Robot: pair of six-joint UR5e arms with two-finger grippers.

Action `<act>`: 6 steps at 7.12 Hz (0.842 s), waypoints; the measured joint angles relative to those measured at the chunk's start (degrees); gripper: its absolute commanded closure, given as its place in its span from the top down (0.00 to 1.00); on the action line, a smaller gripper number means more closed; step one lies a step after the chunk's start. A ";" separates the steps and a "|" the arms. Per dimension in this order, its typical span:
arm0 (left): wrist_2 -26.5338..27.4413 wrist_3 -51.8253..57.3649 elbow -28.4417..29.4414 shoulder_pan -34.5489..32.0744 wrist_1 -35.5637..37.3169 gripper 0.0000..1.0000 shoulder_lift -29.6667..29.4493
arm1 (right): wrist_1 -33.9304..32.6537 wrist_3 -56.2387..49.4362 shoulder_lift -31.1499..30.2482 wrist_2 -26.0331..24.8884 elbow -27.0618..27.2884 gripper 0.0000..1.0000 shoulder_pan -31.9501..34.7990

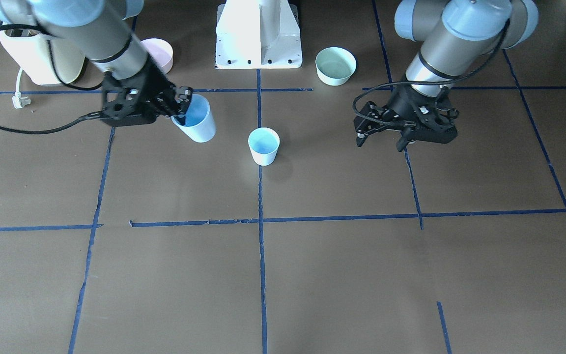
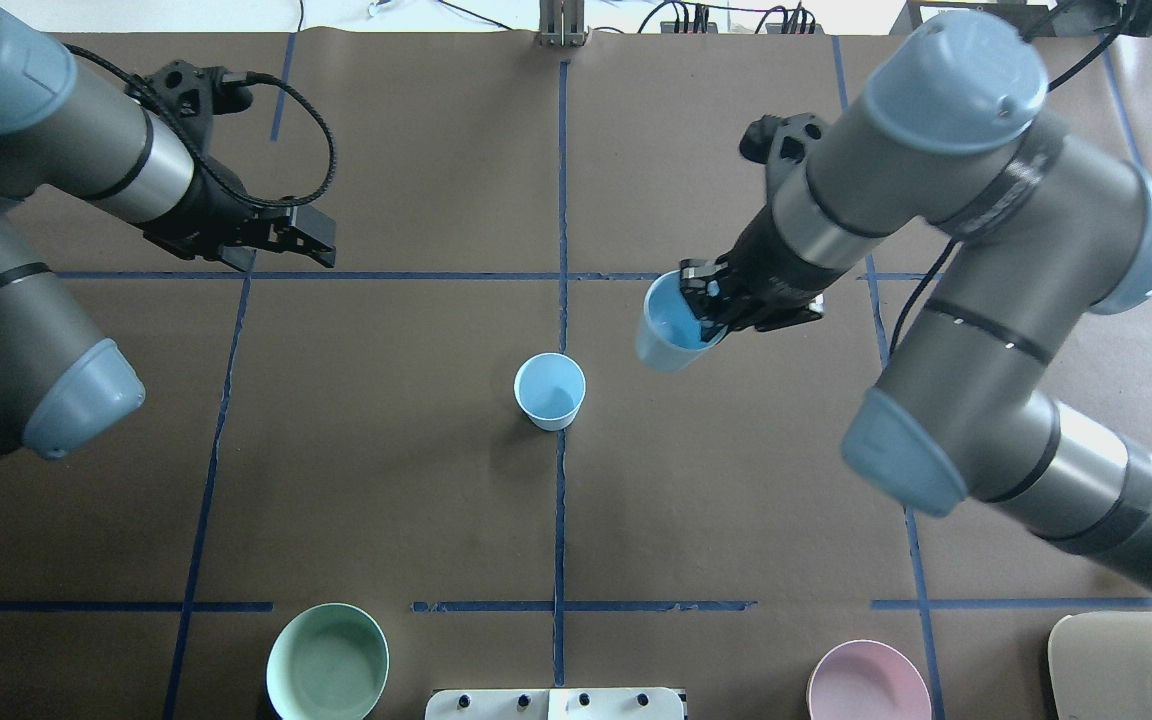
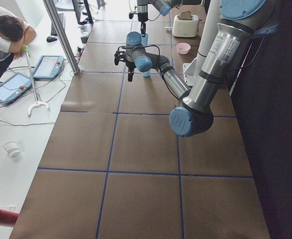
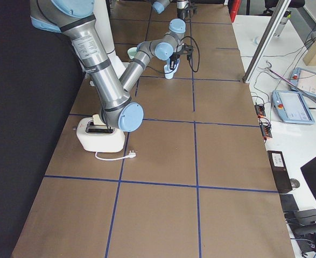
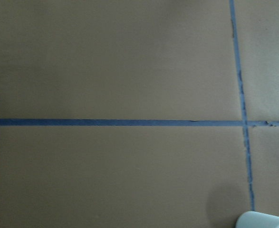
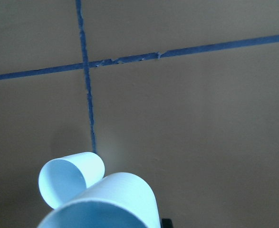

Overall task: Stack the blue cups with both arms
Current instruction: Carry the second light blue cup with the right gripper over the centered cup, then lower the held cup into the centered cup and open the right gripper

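Observation:
One blue cup (image 1: 263,146) stands upright on the brown table near the centre line; it also shows in the overhead view (image 2: 549,390). My right gripper (image 1: 182,110) is shut on the rim of the second blue cup (image 1: 197,123), one finger inside it. It holds this cup tilted above the table, beside the standing one, as the overhead view (image 2: 671,335) shows. In the right wrist view the held cup (image 6: 106,204) is close and the standing cup (image 6: 68,180) lies just beyond. My left gripper (image 1: 382,141) is open and empty, off to the standing cup's other side.
A pink bowl (image 1: 157,51) and a mint-green bowl (image 1: 335,65) sit near the white pedestal base (image 1: 258,34). A cream toaster (image 1: 37,59) with its cord and plug (image 1: 20,101) stands behind my right arm. Blue tape lines grid the table.

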 measured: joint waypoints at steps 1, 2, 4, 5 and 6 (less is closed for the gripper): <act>-1.03 2.41 0.37 -1.41 -0.08 1.00 1.12 | 0.00 4.43 2.50 -4.96 -0.62 0.00 -4.46; -1.40 3.30 0.69 -1.96 -0.14 1.00 1.54 | 0.03 7.03 4.66 -7.62 -2.04 0.00 -7.05; -1.51 3.61 0.95 -2.13 -0.21 1.00 1.71 | 0.84 8.68 8.13 -10.22 -6.49 0.00 -8.71; -1.51 3.58 1.02 -2.06 -0.27 1.00 1.73 | 2.92 8.95 8.96 -11.16 -9.13 0.00 -8.82; -1.50 3.53 1.04 -2.00 -0.32 1.00 1.74 | 5.16 9.32 9.32 -11.60 -11.29 0.00 -8.84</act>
